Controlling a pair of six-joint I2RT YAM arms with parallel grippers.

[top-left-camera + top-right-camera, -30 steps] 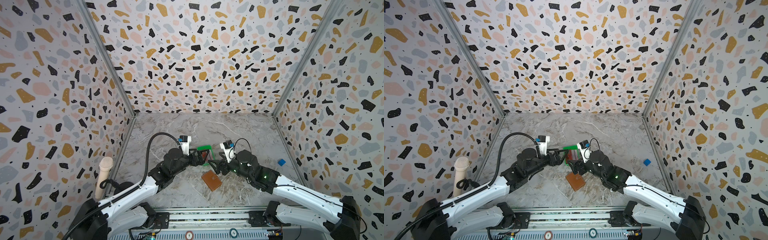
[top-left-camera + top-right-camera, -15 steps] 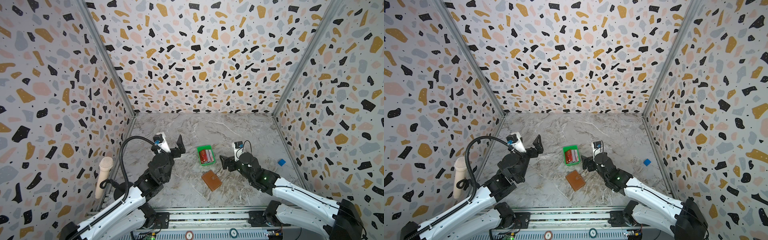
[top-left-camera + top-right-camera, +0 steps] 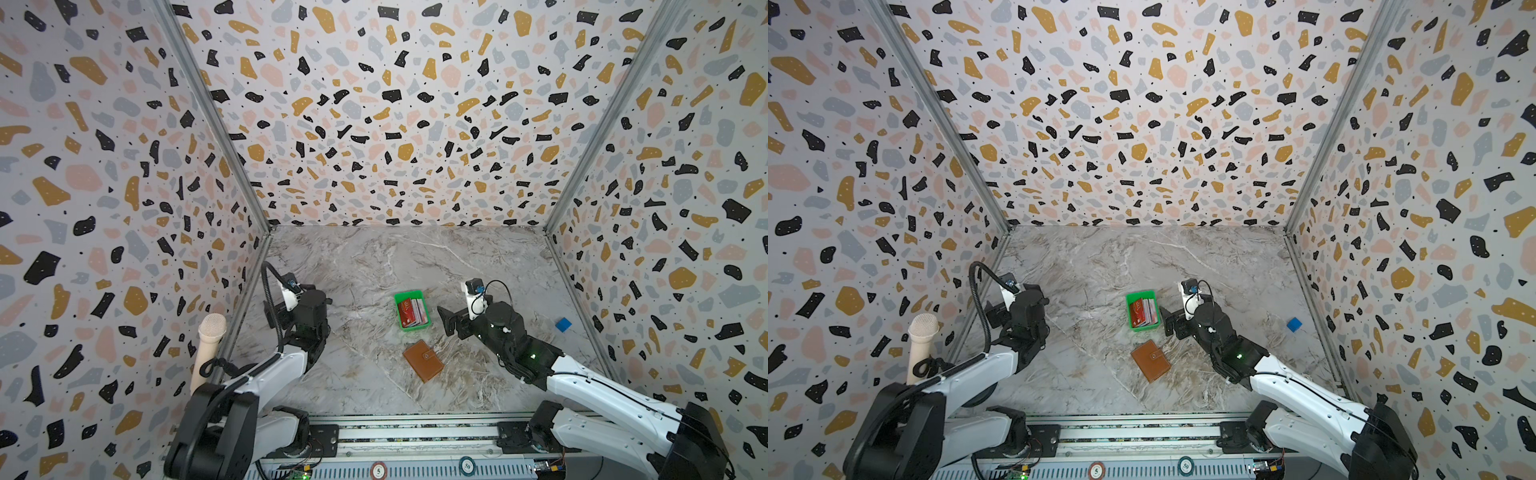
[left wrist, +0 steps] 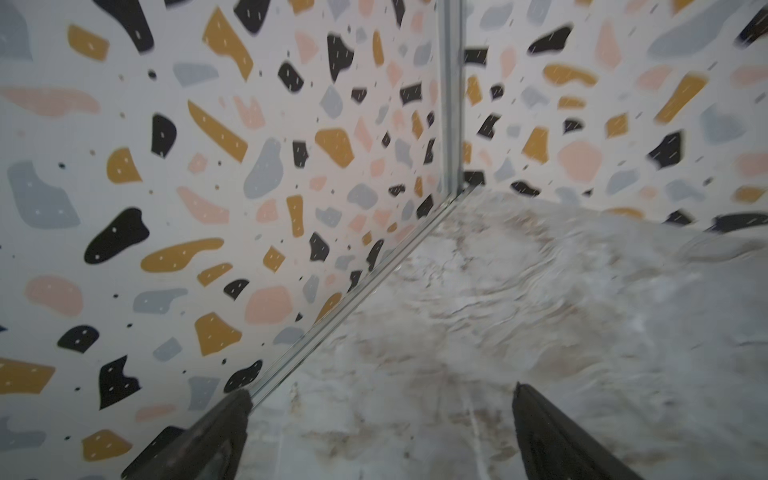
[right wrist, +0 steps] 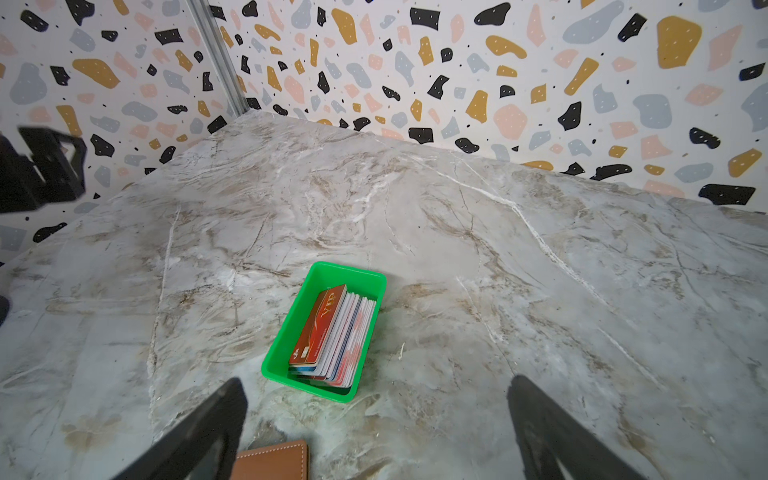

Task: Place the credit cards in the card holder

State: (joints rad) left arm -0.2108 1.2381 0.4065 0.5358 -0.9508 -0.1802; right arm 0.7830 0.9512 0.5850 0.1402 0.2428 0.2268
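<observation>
The left arm (image 3: 270, 368) is sitting folded at the elbow, the left gripper (image 4: 380, 395) holding its jaws wide apart, empty. The right arm (image 3: 582, 382) is stretching forward low, the right gripper (image 3: 448, 320) gaping wide, gripping nothing.

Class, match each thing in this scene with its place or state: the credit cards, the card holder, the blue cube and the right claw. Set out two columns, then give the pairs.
Things:
1. credit cards
2. card holder
3. blue cube
4. right claw

Places or states:
A. closed, lying flat on the table
B. open, holding nothing
C. stacked in the green tray
D. alone on the right arm's side of the table

Pairs: 1-C; 2-A; 3-D; 4-B
</observation>
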